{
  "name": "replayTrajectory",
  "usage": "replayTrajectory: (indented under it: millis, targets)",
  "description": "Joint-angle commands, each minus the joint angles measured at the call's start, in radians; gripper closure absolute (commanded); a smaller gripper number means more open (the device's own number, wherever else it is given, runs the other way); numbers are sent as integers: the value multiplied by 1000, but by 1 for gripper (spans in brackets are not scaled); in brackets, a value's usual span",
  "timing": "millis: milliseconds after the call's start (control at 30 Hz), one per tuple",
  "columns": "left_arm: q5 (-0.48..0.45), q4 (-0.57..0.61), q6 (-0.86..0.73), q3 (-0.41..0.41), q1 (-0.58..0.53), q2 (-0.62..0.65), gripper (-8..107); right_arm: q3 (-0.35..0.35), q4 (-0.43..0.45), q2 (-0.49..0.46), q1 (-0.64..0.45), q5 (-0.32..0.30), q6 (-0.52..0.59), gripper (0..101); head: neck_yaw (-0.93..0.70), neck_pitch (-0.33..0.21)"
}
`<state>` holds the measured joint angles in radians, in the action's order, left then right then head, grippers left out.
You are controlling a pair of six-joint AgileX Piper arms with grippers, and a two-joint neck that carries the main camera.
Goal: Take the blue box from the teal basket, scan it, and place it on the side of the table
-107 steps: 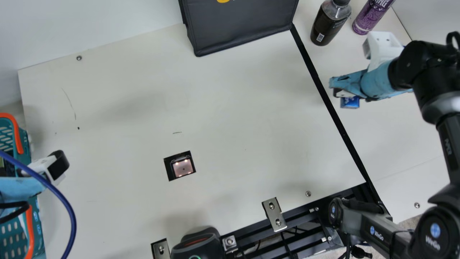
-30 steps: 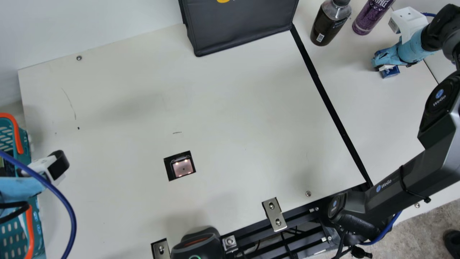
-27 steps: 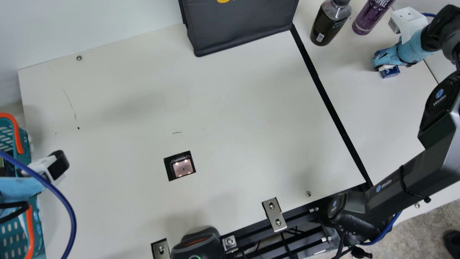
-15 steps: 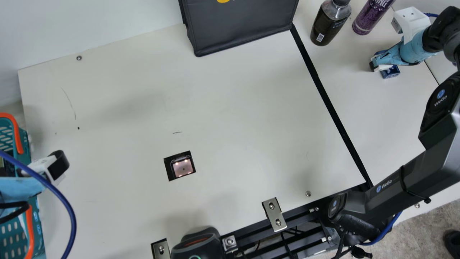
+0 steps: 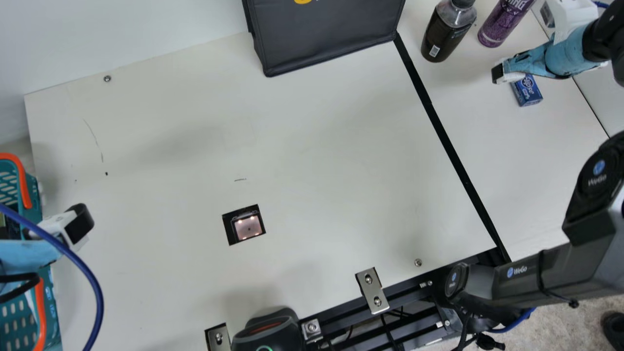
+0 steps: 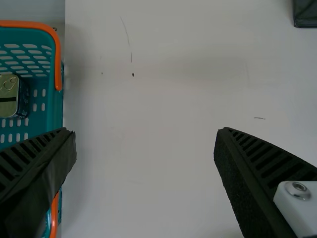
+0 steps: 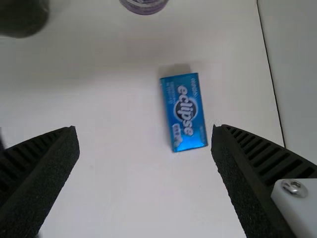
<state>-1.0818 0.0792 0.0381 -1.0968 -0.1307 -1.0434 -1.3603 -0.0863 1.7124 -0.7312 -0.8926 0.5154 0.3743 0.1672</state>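
Placement status: judged complete.
Blue box (image 7: 184, 113) lies on the side of the bench (image 5: 541, 170), clear of the right gripper (image 7: 144, 129) — released, spread wide. Left gripper (image 6: 146, 131): spread, empty. Scan unconfirmed; only retraction appears to remain.

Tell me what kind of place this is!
Probably a robot lab playing shop: I see what looks like a lit scanner in the table, a teal basket and a robot arm.
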Motion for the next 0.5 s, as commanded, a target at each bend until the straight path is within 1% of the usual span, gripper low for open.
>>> replayTrajectory:
  millis: [0,233,267,300,467]
  targets:
    - [0,0,0,0,0,0,9,14,0,-80,12,-16,-45,6,2,-29]
    - [0,0,0,0,0,0,9,84,9,-283,79,-66,-163,6,2,-29]
    - [0,0,0,0,0,0,9,69,3,-205,66,-59,-131,6,2,-29]
    - [-8,-3,-2,-6,6,17,9,81,9,-251,92,-73,-155,6,-21,-29]
    - [-48,-19,-14,-39,37,105,9,88,21,-338,171,-103,-199,6,-137,-29]
